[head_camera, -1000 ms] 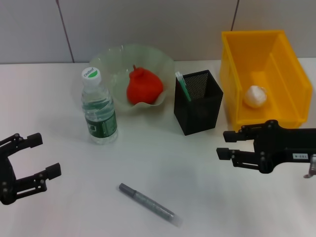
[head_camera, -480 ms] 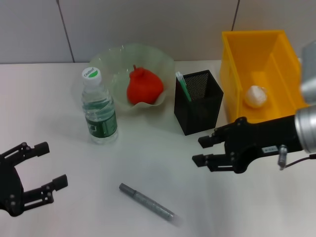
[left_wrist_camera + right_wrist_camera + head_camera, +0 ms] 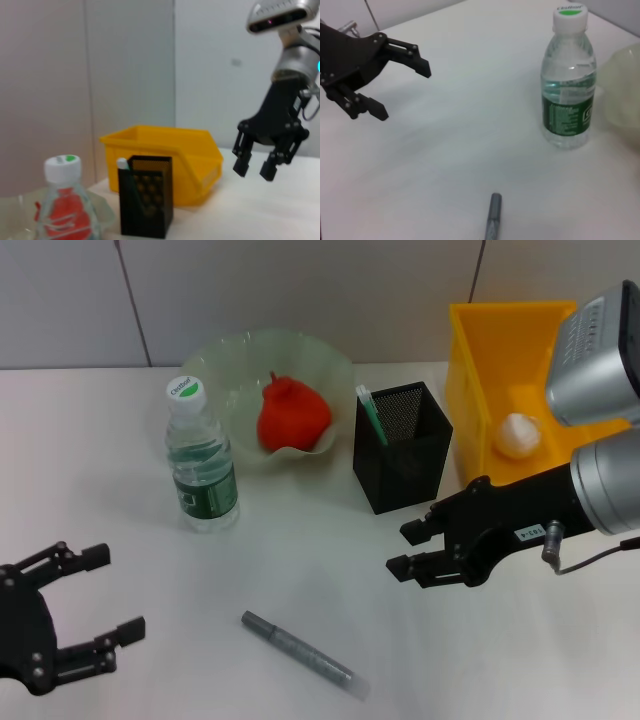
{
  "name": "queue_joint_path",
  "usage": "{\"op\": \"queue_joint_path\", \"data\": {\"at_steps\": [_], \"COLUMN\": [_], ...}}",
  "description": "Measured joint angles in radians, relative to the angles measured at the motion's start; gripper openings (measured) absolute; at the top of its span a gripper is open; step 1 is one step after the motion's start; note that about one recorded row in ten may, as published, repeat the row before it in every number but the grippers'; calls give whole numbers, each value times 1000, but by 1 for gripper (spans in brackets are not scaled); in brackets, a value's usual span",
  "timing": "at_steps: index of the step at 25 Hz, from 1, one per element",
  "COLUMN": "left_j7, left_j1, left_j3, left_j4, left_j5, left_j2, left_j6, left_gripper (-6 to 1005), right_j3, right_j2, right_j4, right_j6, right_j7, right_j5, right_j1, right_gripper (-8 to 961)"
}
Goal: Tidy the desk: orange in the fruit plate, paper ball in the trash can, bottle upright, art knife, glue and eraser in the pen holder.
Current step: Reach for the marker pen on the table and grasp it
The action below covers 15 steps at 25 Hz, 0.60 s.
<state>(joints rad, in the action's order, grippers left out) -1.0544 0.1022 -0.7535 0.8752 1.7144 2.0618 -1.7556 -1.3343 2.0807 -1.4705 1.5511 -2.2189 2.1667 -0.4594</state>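
Observation:
The grey art knife (image 3: 298,653) (image 3: 493,215) lies on the white table near the front. My right gripper (image 3: 398,550) (image 3: 256,169) hovers open in front of the black mesh pen holder (image 3: 402,445), right of and beyond the knife. My left gripper (image 3: 120,592) (image 3: 405,94) is open at the front left, empty. The bottle (image 3: 200,465) (image 3: 568,85) stands upright. The orange (image 3: 292,417) sits in the pale green fruit plate (image 3: 225,360). The paper ball (image 3: 518,435) lies in the yellow trash can (image 3: 480,390). A green-and-white glue stick (image 3: 370,415) stands in the holder. The eraser is out of view.
Plate, pen holder and trash can line the back of the table against a grey wall. The bottle stands left of the plate. Bare tabletop lies between the two grippers around the knife.
My right gripper has moved left, from in front of the trash can to in front of the pen holder. My left gripper has shifted slightly right and nearer the front edge.

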Motion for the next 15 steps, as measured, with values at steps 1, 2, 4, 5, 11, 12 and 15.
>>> {"op": "queue_joint_path", "data": {"at_steps": [1,2,4,5,11,12,15], "left_j7": [0,4,13,12,-24,-37,-69], "left_j1": [0,18,38,51,98,111,174], "left_j3": [0,-1,-3,-8,-56,-72,-121], "left_j4": [0,10,48,83,214,238,276], "left_j5": [0,42,108,141,220,239,335], "left_j2": [0,0,1,2,2,2,4], "left_j6": [0,-3,-15,-21,-39,-39,-39], "left_gripper": [842,842,842,842,842,842,842], "right_j3": [0,7,45,110,251,275,398], "right_j2": [0,0,-1,-2,-2,-2,-5], "right_j4": [0,1,7,17,48,63,171], "right_j6": [0,6,22,59,112,117,205], "right_j7": [0,-3,-9,-12,51,74,212], "right_j5": [0,1,2,3,-14,-24,-69], "right_j1": [0,0,3,9,63,72,86], "right_gripper": [450,450,450,450,450,450,450]}}
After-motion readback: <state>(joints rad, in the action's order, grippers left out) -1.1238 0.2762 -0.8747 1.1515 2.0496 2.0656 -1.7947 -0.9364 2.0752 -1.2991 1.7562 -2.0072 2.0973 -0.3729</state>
